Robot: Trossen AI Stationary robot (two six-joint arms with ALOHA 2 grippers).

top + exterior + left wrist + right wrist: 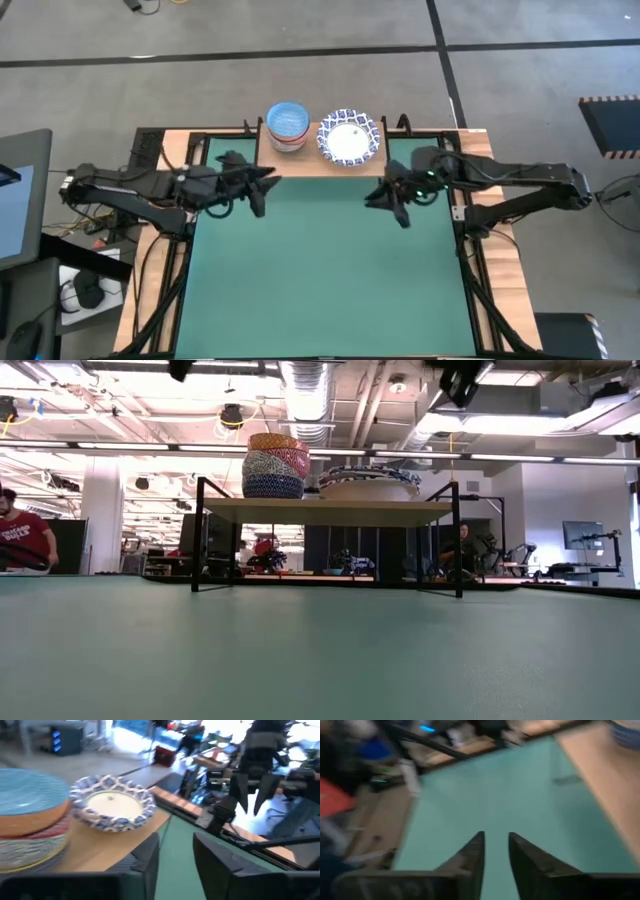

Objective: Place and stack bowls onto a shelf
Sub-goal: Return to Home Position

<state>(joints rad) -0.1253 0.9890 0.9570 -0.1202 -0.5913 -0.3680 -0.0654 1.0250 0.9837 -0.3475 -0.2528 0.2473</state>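
I see both hands empty over the green mat (330, 270) on the table, each with its fingers parted. The left hand (263, 193) hangs near the shelf's left end and the right hand (392, 205) near its right end. On the shelf (330, 512), the stacked small bowls (287, 125), light blue uppermost, stand just beside the stacked white bowls (348, 138).

I saw the shelf (330, 511) standing at the far edge of the green mat (325, 270), carrying the stack of small bowls (287, 125) and, just beside it, the stacked white bowls (348, 138).
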